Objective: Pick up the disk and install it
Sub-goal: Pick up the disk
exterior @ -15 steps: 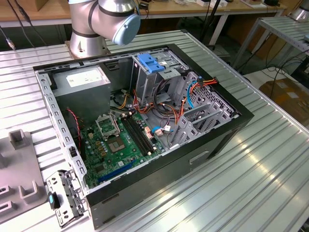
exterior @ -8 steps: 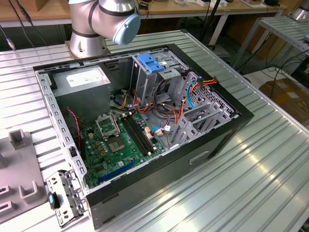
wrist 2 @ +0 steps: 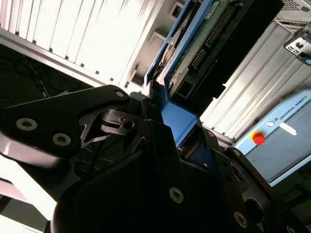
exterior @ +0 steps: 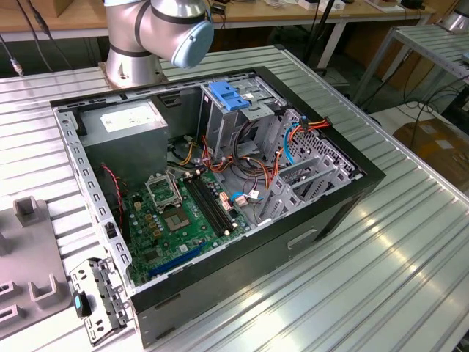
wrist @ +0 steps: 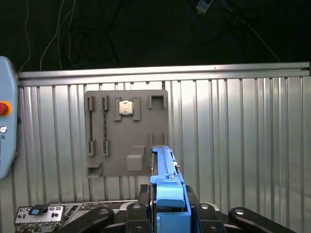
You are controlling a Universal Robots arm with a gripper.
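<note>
Exterior view gives us the biggest things first: the ribbed metal worktop [exterior: 410,242] and, lying on it, the opened computer case [exterior: 344,198]. Its drive cage [exterior: 242,121] stands at the end nearest the arm [exterior: 157,29], with a light-blue bracket [exterior: 229,95] on top. A grey fixture plate [exterior: 26,286] sits beside the case, on the exterior view's left.

In the second wrist view we find the disk [wrist 2: 209,41] up in the air, its circuit-board side showing. The fingers [wrist 2: 155,141] are pinching it from both sides at its near end. We judge the grasp firm, since the gripper [wrist: 167,206] in the first wrist view has the blue side rail [wrist: 165,165] seated squarely between its black halves.

What matters to us is the lie. The disk projects straight out ahead of the fingers, long axis running away from them, held on edge. The worktop and fixture plate are well apart beyond it.
</note>
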